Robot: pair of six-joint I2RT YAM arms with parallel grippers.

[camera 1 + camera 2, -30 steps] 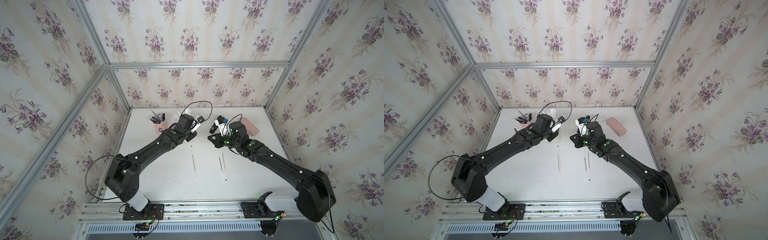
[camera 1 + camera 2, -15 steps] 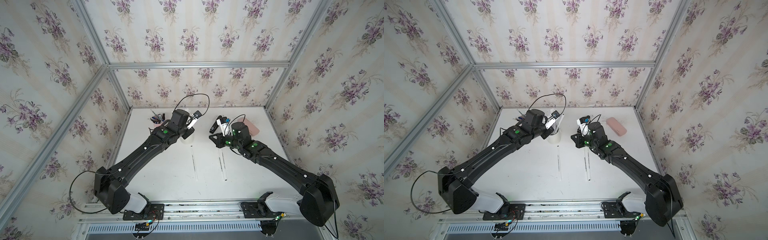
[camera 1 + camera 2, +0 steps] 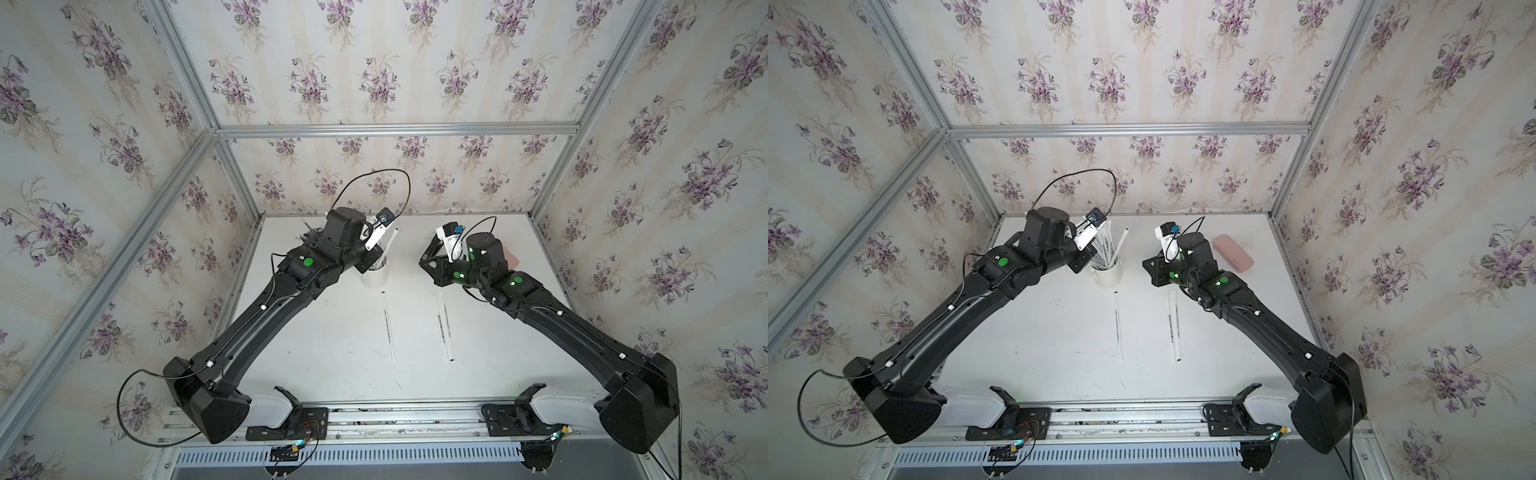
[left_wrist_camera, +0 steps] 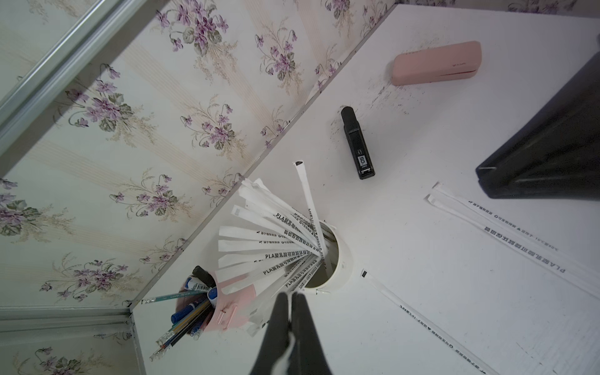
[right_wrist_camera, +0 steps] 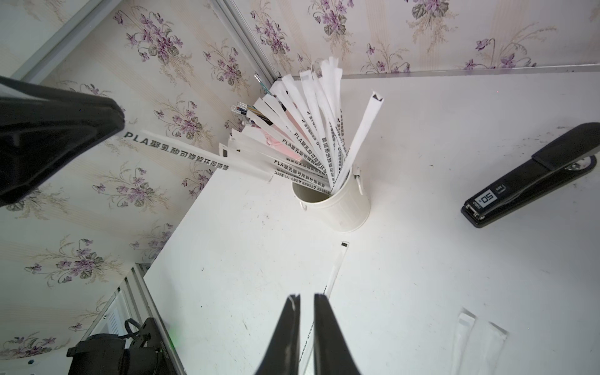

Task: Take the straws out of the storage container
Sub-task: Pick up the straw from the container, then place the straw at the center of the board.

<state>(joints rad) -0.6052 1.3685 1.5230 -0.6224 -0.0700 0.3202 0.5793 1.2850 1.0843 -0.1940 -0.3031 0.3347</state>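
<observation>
Straws (image 4: 276, 246) in white paper stand fanned out in the storage container (image 5: 341, 207), a small white cup that stands upright near the back of the table (image 3: 332, 353), between the two arms and closer to the left one. Their bottom ends are hidden down inside the cup. The left gripper (image 4: 290, 297) is squeezed tight well above the cup's rim, and it pinches one straw (image 5: 194, 156) that sticks out sideways from its black fingers. The fingers hide one end of that straw; the other end lies close to the rim, and I cannot tell if it is in the cup or out. The right gripper (image 5: 306, 297) hangs above the table, a bit away from the cup, with its jaws a small crack apart and nothing held that I can see. In a top view the left arm (image 3: 266, 316) covers part of the cup and most of the pink pen cup (image 4: 233, 311), which is full of pens (image 4: 186, 316) and stands just beside it, nearer the back corner. A single loose straw (image 3: 387, 328) and a pair of loose straws (image 3: 444, 324) lie flat on the table in front of the cup; the right wrist view cuts the pair off. A black stapler (image 4: 357, 146) lies near the back wall, and a pink case (image 3: 1232, 253) lies past it; in a top view the right arm (image 3: 486, 257) hides most of the case.
</observation>
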